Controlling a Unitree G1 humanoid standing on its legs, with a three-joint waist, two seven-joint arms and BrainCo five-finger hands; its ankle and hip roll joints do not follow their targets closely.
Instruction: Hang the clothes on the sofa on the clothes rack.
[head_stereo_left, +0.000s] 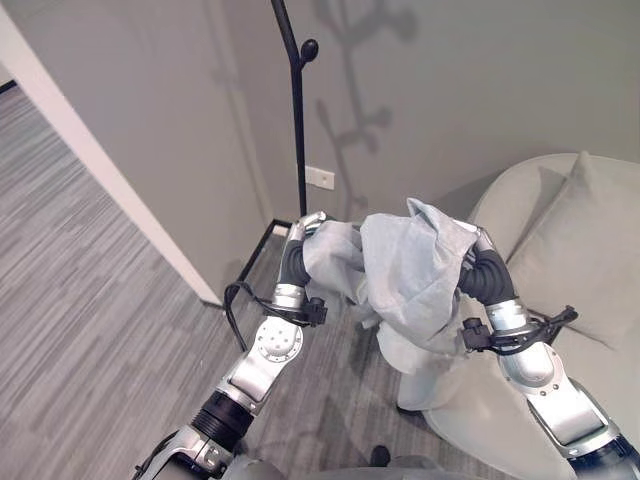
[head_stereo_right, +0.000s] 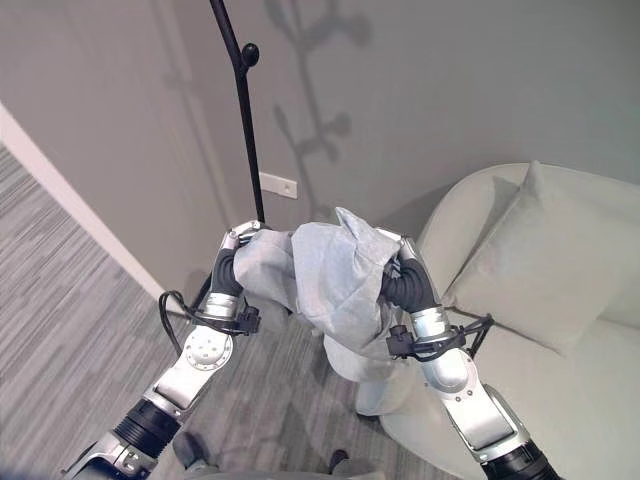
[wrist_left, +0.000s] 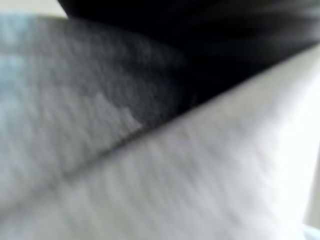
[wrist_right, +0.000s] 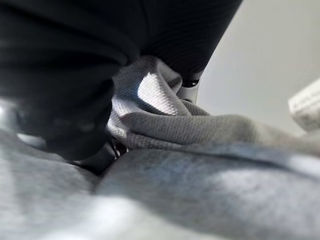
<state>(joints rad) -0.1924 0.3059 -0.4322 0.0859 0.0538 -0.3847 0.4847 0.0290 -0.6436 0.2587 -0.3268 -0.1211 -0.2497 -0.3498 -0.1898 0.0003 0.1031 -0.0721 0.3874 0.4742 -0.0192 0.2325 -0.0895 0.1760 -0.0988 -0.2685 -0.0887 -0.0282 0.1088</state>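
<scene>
In the left eye view a pale grey garment (head_stereo_left: 410, 285) hangs bunched between both raised arms, off the sofa (head_stereo_left: 560, 300), below and in front of the black clothes rack (head_stereo_left: 297, 120). The left hand (head_stereo_left: 310, 228) and right hand (head_stereo_left: 480, 245) are buried in cloth — both are closed on it. The right eye view shows the same. The left wrist view has blurred cloth pressed close; the right wrist view shows folds of grey fabric past the dark cover — fingers hidden.
</scene>
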